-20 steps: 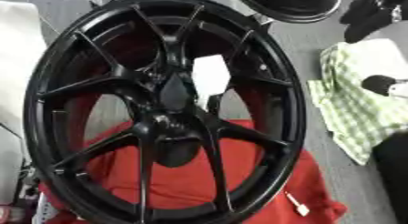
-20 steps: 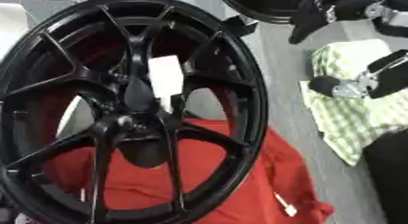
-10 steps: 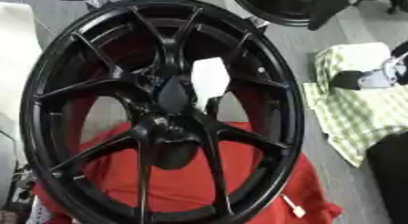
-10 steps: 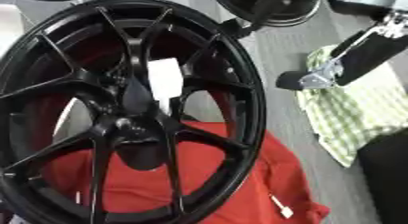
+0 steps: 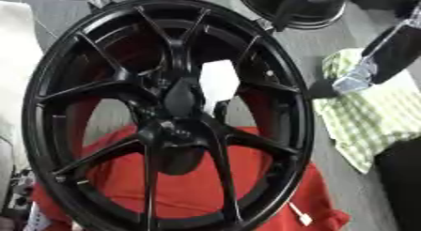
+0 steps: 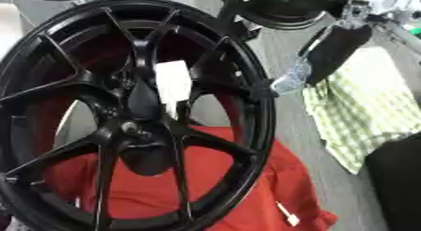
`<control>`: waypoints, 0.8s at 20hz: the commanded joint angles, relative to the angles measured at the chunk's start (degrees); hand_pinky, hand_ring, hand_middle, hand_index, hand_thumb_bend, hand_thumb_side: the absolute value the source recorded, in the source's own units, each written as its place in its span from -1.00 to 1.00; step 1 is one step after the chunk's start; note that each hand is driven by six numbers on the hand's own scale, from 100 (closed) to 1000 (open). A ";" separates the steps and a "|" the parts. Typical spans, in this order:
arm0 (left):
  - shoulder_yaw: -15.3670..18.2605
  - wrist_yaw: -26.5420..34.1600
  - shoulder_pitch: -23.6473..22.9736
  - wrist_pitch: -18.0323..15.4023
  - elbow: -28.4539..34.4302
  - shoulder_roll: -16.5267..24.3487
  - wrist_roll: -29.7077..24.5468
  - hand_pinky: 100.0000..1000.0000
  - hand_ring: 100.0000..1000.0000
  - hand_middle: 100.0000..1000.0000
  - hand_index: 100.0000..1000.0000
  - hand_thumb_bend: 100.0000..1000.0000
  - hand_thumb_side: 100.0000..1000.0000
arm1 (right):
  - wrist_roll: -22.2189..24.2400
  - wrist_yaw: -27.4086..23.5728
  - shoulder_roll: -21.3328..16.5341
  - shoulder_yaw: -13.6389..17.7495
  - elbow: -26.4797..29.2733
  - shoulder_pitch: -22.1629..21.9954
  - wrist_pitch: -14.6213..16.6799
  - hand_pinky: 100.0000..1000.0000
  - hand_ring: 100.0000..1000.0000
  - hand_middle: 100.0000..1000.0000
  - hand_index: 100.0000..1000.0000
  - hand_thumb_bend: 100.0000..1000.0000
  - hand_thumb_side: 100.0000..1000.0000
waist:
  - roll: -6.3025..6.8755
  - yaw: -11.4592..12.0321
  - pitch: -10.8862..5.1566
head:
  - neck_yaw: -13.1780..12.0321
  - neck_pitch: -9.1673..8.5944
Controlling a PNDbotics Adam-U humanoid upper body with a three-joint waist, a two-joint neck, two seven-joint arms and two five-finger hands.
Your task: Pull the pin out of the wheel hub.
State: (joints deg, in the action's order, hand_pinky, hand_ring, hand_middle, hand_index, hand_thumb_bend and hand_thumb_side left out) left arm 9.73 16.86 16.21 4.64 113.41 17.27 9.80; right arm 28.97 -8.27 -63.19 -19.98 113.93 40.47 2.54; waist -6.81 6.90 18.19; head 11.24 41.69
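A large glossy black wheel hub [image 5: 168, 112] with thin paired spokes fills most of the view, face up and tilted, lying partly on a red cloth [image 5: 197, 192] at its near side. A white label [image 5: 219, 80] sits beside its dark centre; the pin cannot be made out.

Even, fairly bright overhead light is seen, with soft sheen on the black wheel [image 5: 168, 112] spokes. Motion blur smears the right hand [image 6: 329, 56]; shadows are weak.
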 commanded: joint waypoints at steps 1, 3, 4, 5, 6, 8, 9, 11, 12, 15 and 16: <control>0.15 0.26 0.28 0.16 1.18 1.59 0.27 0.37 0.10 0.01 0.23 -1.00 0.49 | 3.58 -0.05 2.48 -0.46 0.38 2.59 -4.78 0.82 0.69 0.42 0.64 0.02 -0.64 | 0.26 -0.52 -2.00 | -0.22 0.13; 0.27 0.24 -0.15 0.29 1.18 1.68 0.43 0.37 0.10 0.01 0.23 -1.00 0.49 | 5.47 0.33 5.36 -0.04 -0.50 4.31 -7.42 0.83 0.71 0.43 0.65 -0.01 -0.63 | 0.24 -1.08 -2.36 | -0.61 0.55; 0.37 0.22 -0.43 0.35 1.18 1.75 0.56 0.37 0.10 0.01 0.23 -1.00 0.49 | 6.00 0.63 6.50 0.19 -1.13 5.15 -8.44 0.84 0.71 0.44 0.65 0.00 -0.64 | 0.23 -1.39 -2.54 | -0.78 0.80; 0.47 0.19 -0.75 0.44 1.18 1.85 0.71 0.37 0.09 0.01 0.23 -1.00 0.49 | 6.52 1.15 7.45 0.18 -1.86 5.94 -9.36 0.84 0.72 0.45 0.65 0.01 -0.64 | 0.20 -1.72 -2.76 | -0.91 1.17; 0.57 0.15 -1.04 0.50 1.18 1.97 0.88 0.37 0.09 0.01 0.23 -1.00 0.49 | 7.13 1.78 8.33 -0.03 -2.51 6.68 -10.07 0.85 0.73 0.46 0.65 0.01 -0.64 | 0.16 -2.05 -2.98 | -0.98 1.58; 0.78 0.06 -1.55 0.58 1.18 2.20 1.19 0.37 0.09 0.01 0.23 -1.00 0.49 | 8.31 2.85 10.41 -0.54 -3.44 7.95 -11.25 0.86 0.74 0.47 0.65 -0.02 -0.65 | 0.12 -2.75 -3.39 | -1.27 2.21; 0.91 -0.01 -1.82 0.60 1.18 2.32 1.38 0.37 0.09 0.01 0.23 -1.00 0.49 | 8.93 3.23 11.96 -0.71 -3.82 8.66 -11.91 0.87 0.75 0.47 0.65 -0.03 -0.66 | 0.13 -3.23 -3.60 | -1.63 2.32; 1.13 -0.19 -2.30 0.59 1.18 2.48 1.69 0.37 0.09 0.01 0.23 -1.00 0.49 | 9.71 3.53 15.34 -0.48 -4.67 9.82 -13.14 0.88 0.75 0.46 0.65 -0.05 -0.66 | 0.18 -4.11 -3.98 | -2.46 2.41; 1.23 -0.27 -2.55 0.59 1.18 2.51 1.81 0.37 0.09 0.01 0.23 -1.00 0.49 | 9.82 3.51 17.10 -0.11 -5.18 10.16 -13.74 0.88 0.75 0.46 0.65 -0.07 -0.67 | 0.24 -4.52 -4.15 | -2.84 2.42; 1.54 -0.49 -3.21 0.60 1.18 2.53 2.17 0.37 0.09 0.01 0.23 -1.00 0.49 | 9.99 4.08 21.23 0.94 -6.56 10.56 -15.06 0.88 0.75 0.45 0.65 -0.10 -0.67 | 0.41 -5.41 -4.49 | -3.63 2.43; 1.63 -0.56 -3.43 0.62 1.18 2.52 2.29 0.37 0.09 0.01 0.23 -1.00 0.49 | 10.14 4.62 22.55 1.27 -7.16 10.66 -15.43 0.88 0.75 0.45 0.65 -0.10 -0.67 | 0.48 -5.65 -4.58 | -3.87 2.43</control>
State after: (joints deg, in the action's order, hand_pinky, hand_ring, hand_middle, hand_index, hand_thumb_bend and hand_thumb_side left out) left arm 10.83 16.60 12.56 5.29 113.41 18.27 11.78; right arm 39.04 -4.32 -41.15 -20.02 107.23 50.00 -12.27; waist -6.79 1.24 15.06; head 7.74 43.77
